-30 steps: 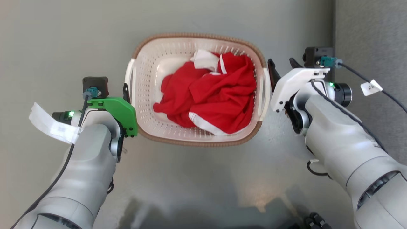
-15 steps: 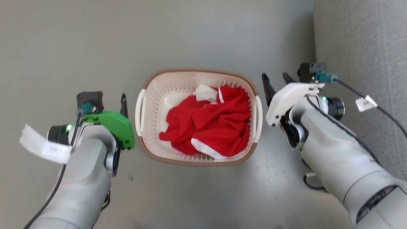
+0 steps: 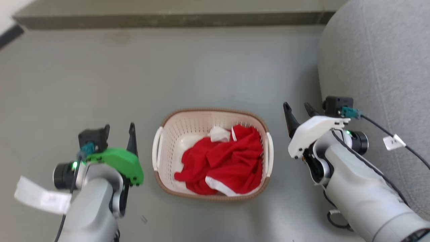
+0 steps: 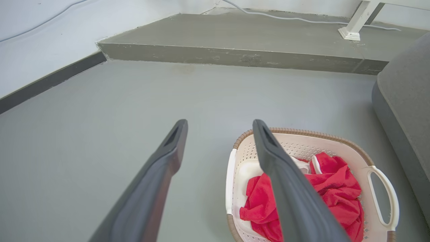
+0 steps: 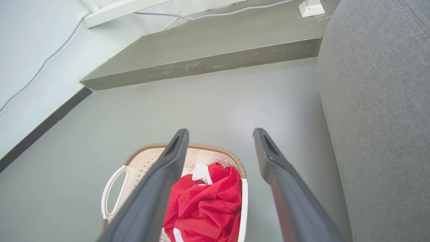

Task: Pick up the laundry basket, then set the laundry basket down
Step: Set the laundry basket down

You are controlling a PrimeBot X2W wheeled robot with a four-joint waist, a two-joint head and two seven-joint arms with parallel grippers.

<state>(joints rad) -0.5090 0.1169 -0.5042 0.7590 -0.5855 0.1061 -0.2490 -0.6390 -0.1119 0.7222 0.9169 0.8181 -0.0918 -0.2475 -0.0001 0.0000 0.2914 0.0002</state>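
Laundry basket (image 3: pixel 212 110) sat on the floor (image 3: pixel 201 67), my left gripper (image 3: pixel 119 127) at its 9 o'clock, my right gripper (image 3: pixel 295 107) at its 3 o'clock, both spread open, empty, clear of it. For a lift, I judged both handles (image 3: pixel 156 148) needed clamping together, then rising level to keep the red garment (image 3: pixel 231 158) in.

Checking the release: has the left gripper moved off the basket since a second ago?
Yes. The left gripper was against the basket; now it stands clear to the basket's left, with floor between them.
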